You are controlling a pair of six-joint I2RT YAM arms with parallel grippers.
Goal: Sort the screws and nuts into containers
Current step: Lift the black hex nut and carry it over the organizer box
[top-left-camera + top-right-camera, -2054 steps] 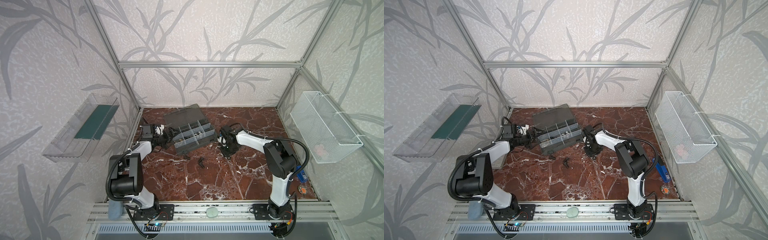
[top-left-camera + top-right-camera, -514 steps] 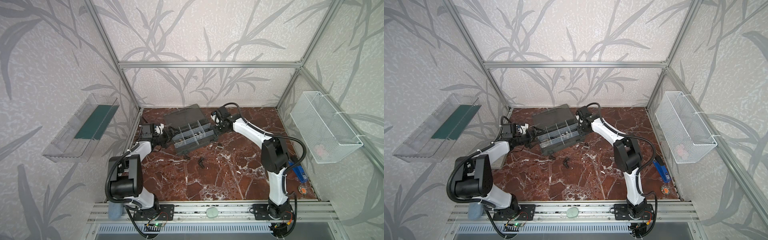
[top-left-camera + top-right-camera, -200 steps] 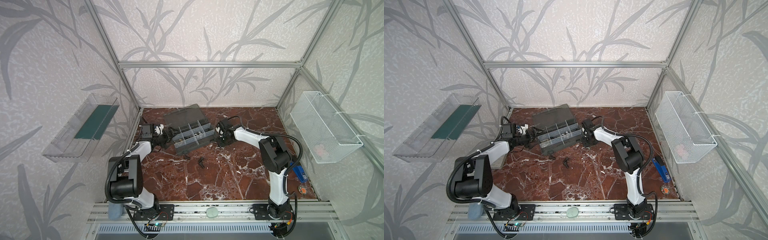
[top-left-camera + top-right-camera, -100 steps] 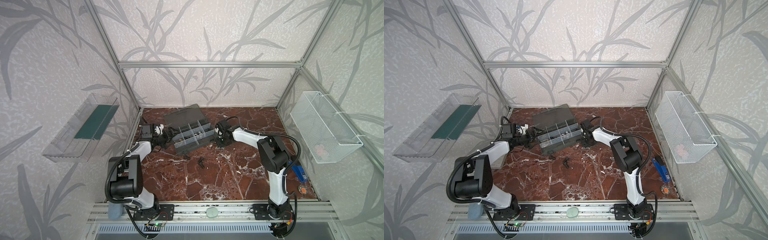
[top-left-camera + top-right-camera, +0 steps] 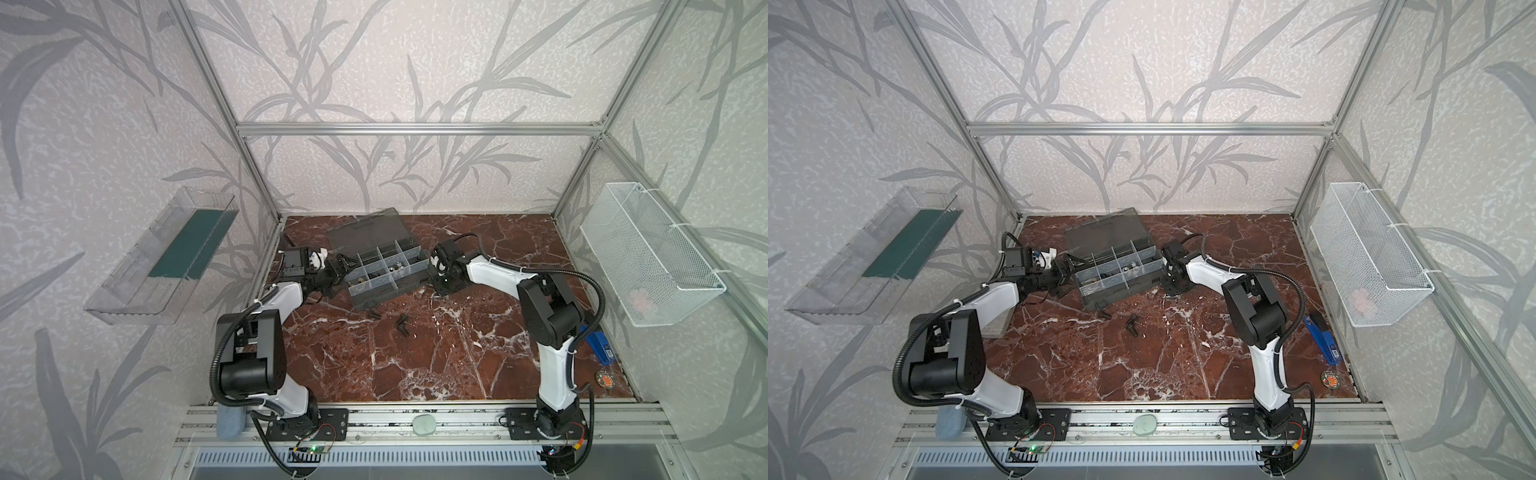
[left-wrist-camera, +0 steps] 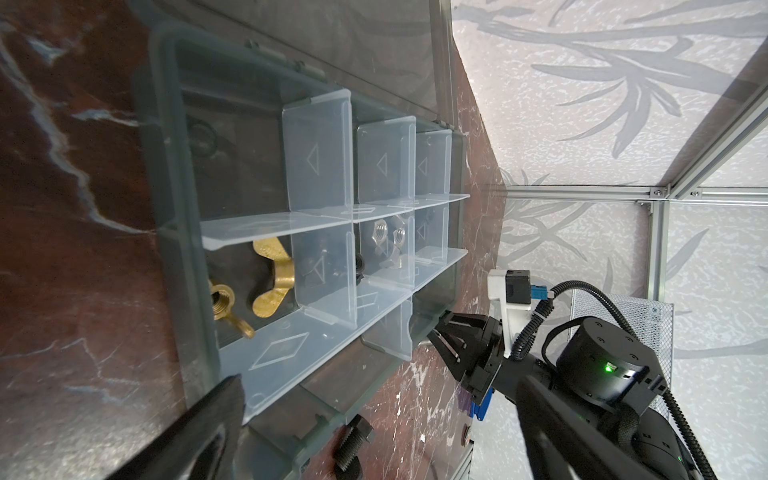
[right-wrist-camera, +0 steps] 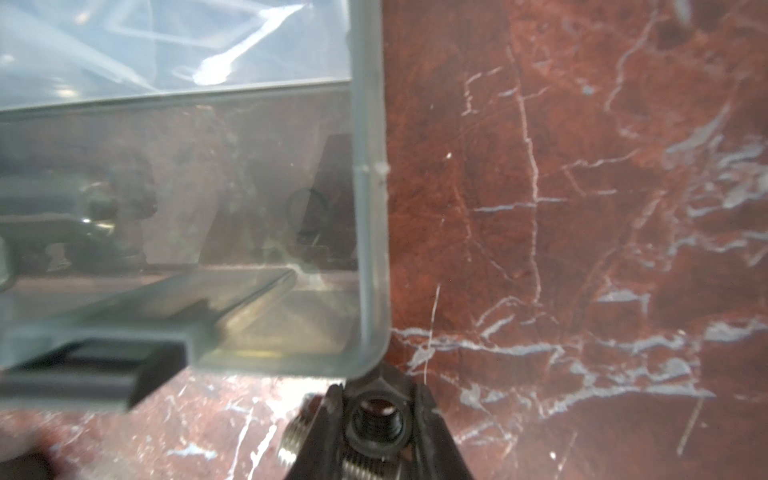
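Right gripper: jaws almost closed, pinching a black nut between the fingertips; the nut's threaded hole faces the wrist camera; held low over the worktop
Beside the right gripper: the nut sits just at a rounded front corner of the organizer case; I cannot tell whether it touches the wall; a silver screw lies just beside the fingers, only its thread in view
Left gripper: jaws spread wide, holding nothing; it faces the case's left end wall, just beside it
Organizer case: near the worktop's back edge, left of the middle, askew to the edges; lid open and laid back toward the back edge
Cells: brass wing nuts in the cell nearest the left gripper; silver nuts farther along the same row
Loose screws: black screws lie on the worktop in front of the case, toward the middle; another black screw lies close against the case's front wall
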